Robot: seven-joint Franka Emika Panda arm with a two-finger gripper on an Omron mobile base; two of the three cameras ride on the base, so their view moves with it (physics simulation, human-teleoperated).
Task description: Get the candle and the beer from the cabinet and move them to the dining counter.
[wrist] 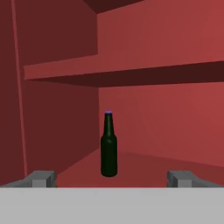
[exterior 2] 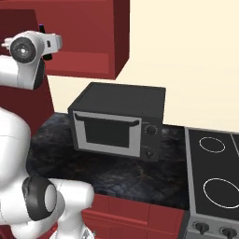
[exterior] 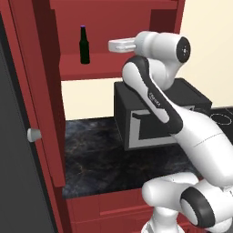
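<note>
Nearest the base, the black marble worktop runs under the cabinet, and the dark microwave stands on it below and to the right of the cabinet's open compartment. The arm rises past the microwave's front so that the hand can enter the cabinet level with its red shelf rather than from above, which the shelf overhead would block.

The gripper is held horizontal at the mouth of the cabinet, its fingers spread as wide as they go and holding nothing. In the hand view the two tips sit low on either side of the bottle, so the spread looks meant to leave room on both sides as the hand moves in.

Farther in, the beer stands upright on the shelf, toward the left of the compartment and apart from the gripper, with its purple cap up. It stands clear of the cabinet's left wall and back panel, so a side grasp around its body seems open. Being upright and narrow, it could tip if a finger nudges it before the jaws close.

I judge this to be the approach to the beer, with the candle already gone from the cabinet.
</note>
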